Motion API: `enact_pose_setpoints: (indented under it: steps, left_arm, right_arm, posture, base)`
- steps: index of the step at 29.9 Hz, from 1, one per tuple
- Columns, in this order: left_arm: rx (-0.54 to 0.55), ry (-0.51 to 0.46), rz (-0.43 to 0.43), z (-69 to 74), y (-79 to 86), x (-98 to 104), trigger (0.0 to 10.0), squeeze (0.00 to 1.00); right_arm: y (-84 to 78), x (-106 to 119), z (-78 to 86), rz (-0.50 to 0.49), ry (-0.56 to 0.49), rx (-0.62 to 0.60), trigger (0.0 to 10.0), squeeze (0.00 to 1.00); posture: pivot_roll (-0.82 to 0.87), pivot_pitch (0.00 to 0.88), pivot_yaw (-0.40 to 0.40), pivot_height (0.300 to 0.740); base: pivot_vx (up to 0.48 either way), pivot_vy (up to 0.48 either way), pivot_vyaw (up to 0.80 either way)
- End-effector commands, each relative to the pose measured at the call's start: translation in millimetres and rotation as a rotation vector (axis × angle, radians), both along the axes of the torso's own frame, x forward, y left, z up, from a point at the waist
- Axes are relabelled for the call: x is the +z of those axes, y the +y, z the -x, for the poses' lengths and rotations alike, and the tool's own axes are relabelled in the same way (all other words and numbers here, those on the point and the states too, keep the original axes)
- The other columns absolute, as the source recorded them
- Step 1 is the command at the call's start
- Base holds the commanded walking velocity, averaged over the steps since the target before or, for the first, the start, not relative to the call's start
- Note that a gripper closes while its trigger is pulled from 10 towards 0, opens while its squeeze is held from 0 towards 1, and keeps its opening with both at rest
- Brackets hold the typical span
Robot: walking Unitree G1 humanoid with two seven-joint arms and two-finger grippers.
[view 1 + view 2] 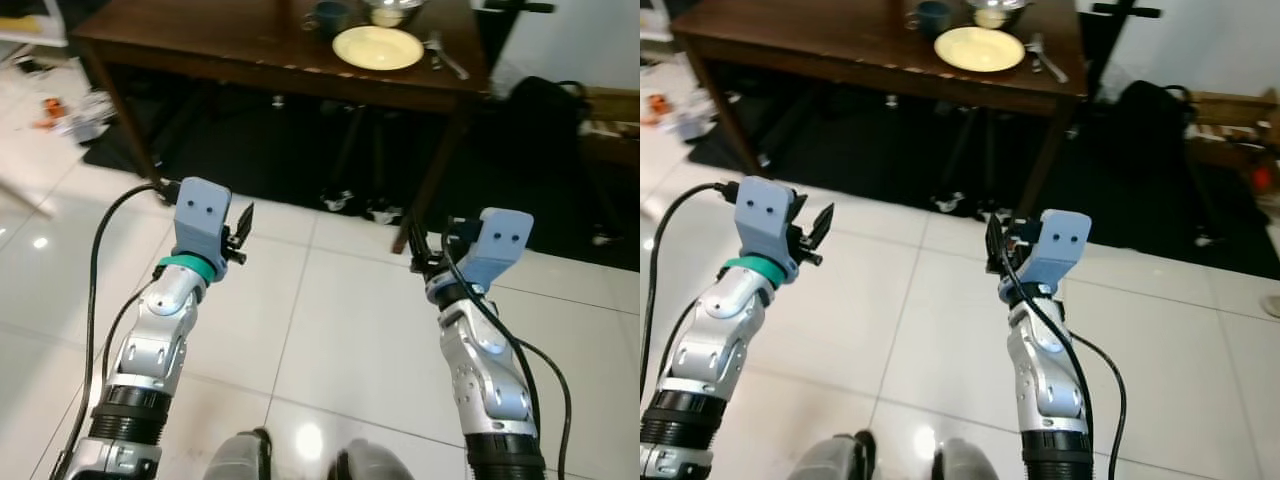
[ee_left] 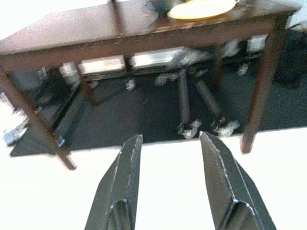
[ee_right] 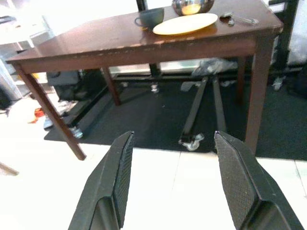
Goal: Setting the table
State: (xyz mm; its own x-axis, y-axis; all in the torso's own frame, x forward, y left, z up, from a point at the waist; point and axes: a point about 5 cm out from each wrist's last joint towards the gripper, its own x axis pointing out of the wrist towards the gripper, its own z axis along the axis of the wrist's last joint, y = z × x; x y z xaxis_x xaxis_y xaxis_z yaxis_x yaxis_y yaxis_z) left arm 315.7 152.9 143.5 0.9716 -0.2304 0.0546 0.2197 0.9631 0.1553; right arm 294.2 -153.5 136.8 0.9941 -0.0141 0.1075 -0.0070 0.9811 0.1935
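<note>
Two empty grippers face the table [image 3: 96, 40].
Left gripper [image 2: 168, 187] and right gripper [image 3: 172, 182] hold jaws apart, grasping nothing; plate [image 3: 184, 23], cup [image 3: 148, 17], bowl [image 3: 192, 6] and cutlery [image 3: 237, 19] sit well ahead, likely awaiting approach.

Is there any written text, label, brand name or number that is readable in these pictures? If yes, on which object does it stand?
None can be read.
The wooden table, yellow plate, dark cup and metal bowl show no lettering.
The clutter on the floor is too small and blurred to read.
</note>
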Motion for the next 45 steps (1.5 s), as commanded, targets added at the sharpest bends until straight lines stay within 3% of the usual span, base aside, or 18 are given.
enact_pose_setpoints:
  steps: [1, 27, 45]
  left_arm:
    - [-0.010, 0.016, -0.003, 0.4, -3.3, -4.3, 10.0, 0.00]
    - [0.002, 0.049, 0.023, 0.5, -5.9, -6.6, 10.0, 0.00]
    - [0.041, 0.049, 0.005, 3.2, -3.9, -8.6, 10.0, 0.00]
  right_arm:
    - [-6.6, -5.8, 2.1, -0.003, 0.020, -0.029, 10.0, 0.00]
    - [-5.8, -10.5, 3.9, -0.024, 0.043, -0.016, 10.0, 0.00]
    - [-8.1, -10.5, 3.1, -0.007, 0.050, -0.038, 10.0, 0.00]
  posture:
    - [-0.02, 0.000, 0.040, 0.740]
    - [-0.02, 0.000, 0.042, 0.740]
    - [-0.01, 0.000, 0.033, 0.740]
  base:
    - [-0.322, 0.000, 0.00]
    - [-0.024, 0.000, 0.00]
    - [0.000, 0.000, 0.80]
